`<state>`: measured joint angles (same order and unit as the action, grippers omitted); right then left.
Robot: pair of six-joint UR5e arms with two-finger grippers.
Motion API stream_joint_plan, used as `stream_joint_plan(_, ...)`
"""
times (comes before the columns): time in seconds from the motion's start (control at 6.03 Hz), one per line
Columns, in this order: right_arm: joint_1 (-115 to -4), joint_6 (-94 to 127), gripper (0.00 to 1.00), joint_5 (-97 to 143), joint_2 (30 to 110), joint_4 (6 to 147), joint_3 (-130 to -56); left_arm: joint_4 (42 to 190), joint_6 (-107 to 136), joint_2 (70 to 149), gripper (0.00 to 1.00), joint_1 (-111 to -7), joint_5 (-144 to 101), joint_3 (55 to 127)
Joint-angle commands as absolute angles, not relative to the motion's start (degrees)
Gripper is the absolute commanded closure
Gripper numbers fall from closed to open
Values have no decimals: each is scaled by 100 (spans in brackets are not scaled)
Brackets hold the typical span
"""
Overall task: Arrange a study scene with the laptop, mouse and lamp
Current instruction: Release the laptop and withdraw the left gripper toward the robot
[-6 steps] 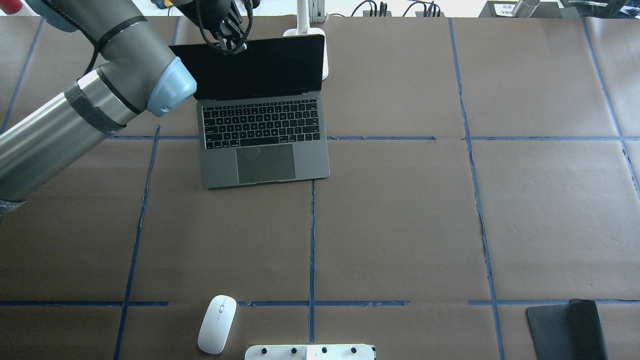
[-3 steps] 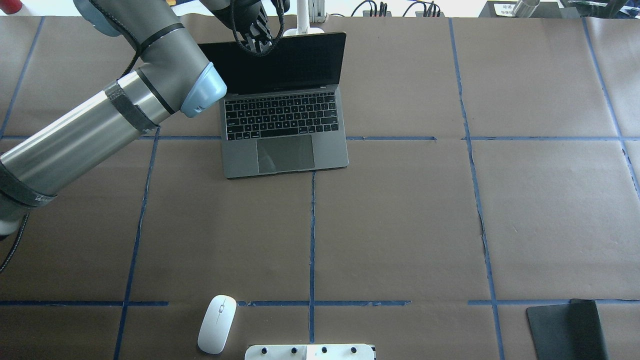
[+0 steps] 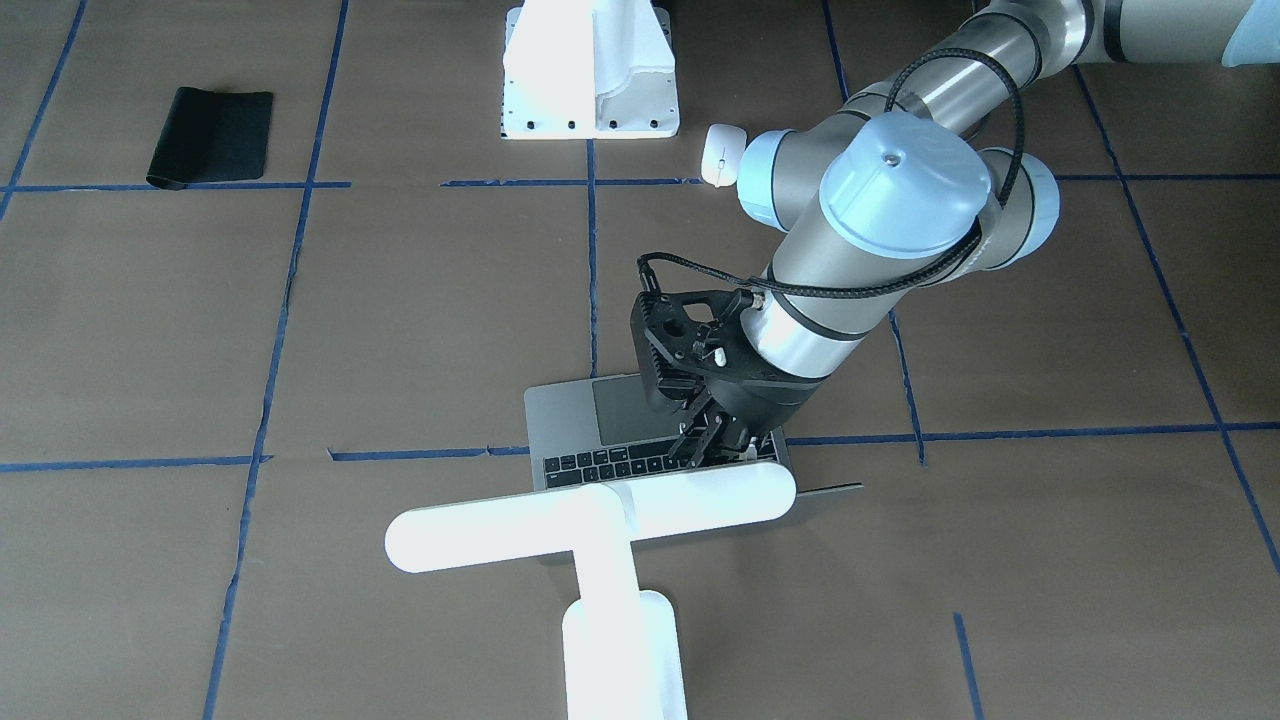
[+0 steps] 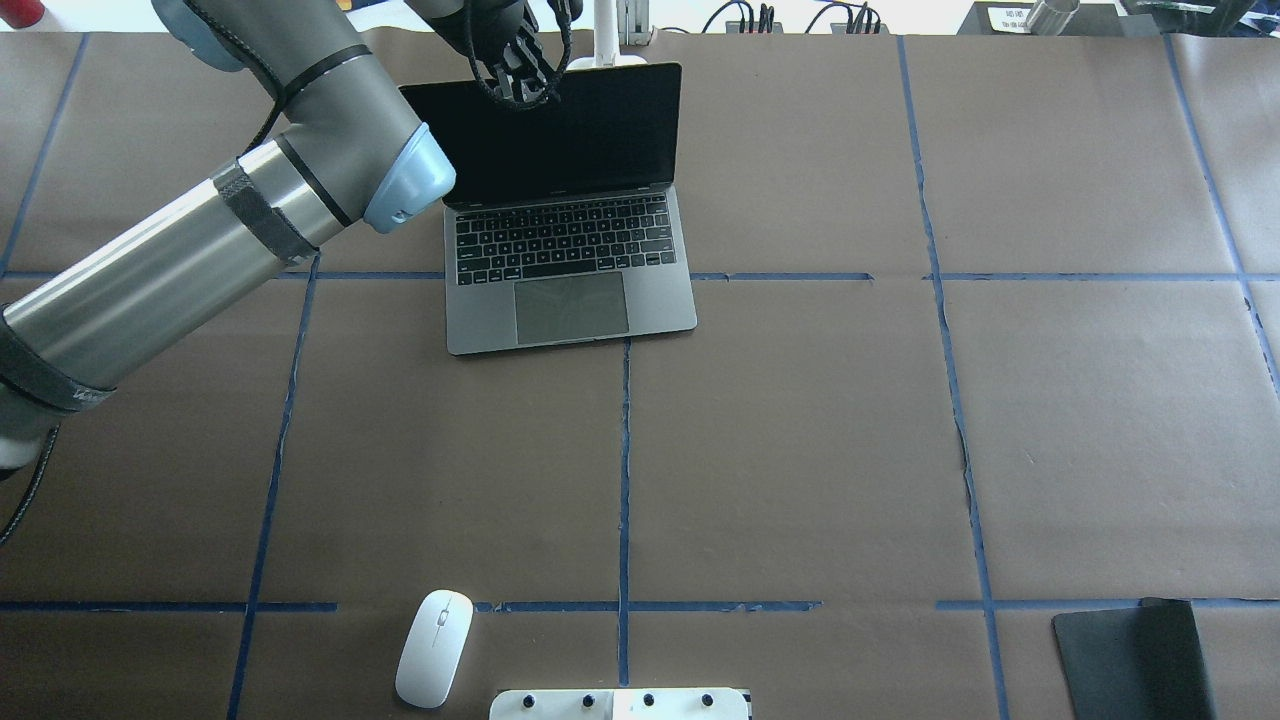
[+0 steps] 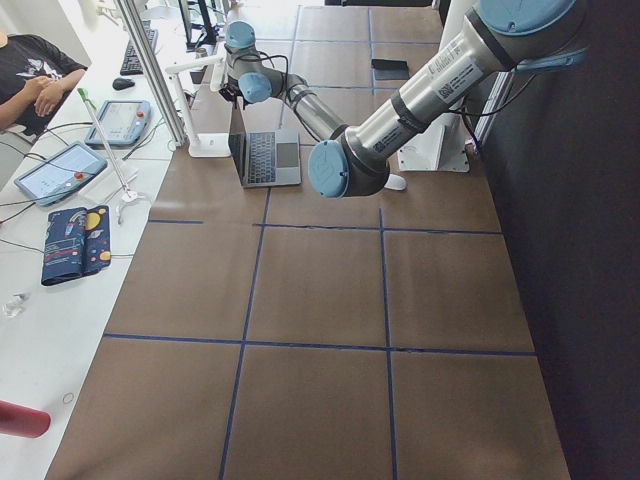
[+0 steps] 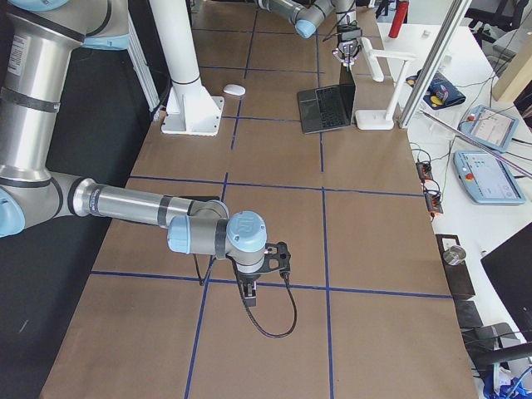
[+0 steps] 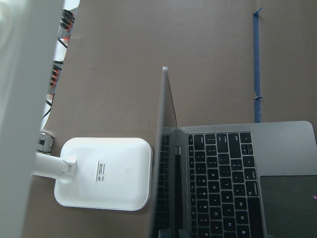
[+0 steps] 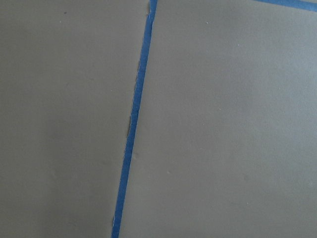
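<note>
One laptop (image 4: 570, 300) lid is being released by the left end effector (image 4: 520, 90); the right end effector (image 6: 249, 291) cannot be judged.

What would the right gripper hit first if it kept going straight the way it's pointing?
The brown paper-covered table, beside a blue tape line: the right gripper points straight down and nothing seems to lie between.
</note>
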<state>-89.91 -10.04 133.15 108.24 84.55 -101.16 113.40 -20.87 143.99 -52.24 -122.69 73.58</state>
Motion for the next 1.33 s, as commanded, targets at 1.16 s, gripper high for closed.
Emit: stream_joint_plan(1.16, -8991, -1011, 0, 13324, 10828, 8446, -10072, 11232, -2967, 11509, 39, -5580, -12287, 10132)
